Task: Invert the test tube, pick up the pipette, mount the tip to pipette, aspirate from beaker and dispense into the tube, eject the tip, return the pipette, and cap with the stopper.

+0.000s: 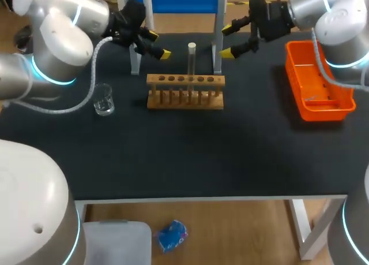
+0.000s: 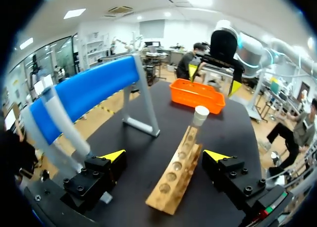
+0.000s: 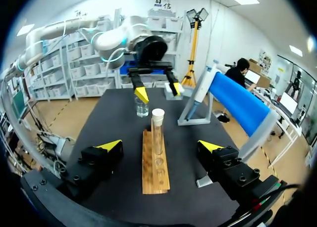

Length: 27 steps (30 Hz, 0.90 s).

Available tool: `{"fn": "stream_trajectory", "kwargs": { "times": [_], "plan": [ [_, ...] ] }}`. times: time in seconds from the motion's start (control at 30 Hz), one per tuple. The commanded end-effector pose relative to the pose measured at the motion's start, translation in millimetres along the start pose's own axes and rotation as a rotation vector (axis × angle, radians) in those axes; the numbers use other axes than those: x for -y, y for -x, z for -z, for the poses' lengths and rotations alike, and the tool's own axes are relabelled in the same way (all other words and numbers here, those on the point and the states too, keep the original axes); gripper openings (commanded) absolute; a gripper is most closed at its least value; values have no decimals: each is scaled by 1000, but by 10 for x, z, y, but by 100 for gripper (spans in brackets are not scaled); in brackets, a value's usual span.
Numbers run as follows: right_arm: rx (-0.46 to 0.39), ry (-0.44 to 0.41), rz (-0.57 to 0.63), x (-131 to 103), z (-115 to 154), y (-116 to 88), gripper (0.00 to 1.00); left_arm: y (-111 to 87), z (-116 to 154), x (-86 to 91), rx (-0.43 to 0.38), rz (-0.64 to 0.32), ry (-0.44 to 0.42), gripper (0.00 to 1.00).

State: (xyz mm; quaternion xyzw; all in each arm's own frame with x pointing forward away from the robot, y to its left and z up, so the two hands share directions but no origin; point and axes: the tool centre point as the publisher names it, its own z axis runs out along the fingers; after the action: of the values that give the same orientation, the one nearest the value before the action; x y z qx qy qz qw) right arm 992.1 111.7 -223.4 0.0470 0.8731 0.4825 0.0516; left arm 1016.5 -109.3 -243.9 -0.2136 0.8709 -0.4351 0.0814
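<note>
With the stoppered test tube (image 1: 191, 66) upright in the wooden rack (image 1: 185, 92) and both grippers (image 1: 154, 46) (image 1: 232, 41) spread empty: early or finished, so no move bidden.

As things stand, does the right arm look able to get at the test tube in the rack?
Probably yes. The right pincer hangs open, behind and to the side of the wooden rack, and the test tube stands upright well above it. Nothing shows between pincer and tube; the left pincer is on the far side.
</note>
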Motion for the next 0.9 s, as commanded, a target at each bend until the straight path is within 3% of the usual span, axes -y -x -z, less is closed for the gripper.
{"fn": "stream_trajectory", "kwargs": {
  "times": [0.03, 0.47, 0.9],
  "plan": [
    [53, 17, -13, 49, 171, -148, 100, -112, 326, -89, 73, 21, -13, 100],
    [175, 52, -114, 330, 658, -346, 100, -43, 824, -277, 263, 139, -49, 100],
    [191, 50, -130, 353, 698, -360, 100, -41, 856, -274, 266, 147, -64, 100]
  ]
}}
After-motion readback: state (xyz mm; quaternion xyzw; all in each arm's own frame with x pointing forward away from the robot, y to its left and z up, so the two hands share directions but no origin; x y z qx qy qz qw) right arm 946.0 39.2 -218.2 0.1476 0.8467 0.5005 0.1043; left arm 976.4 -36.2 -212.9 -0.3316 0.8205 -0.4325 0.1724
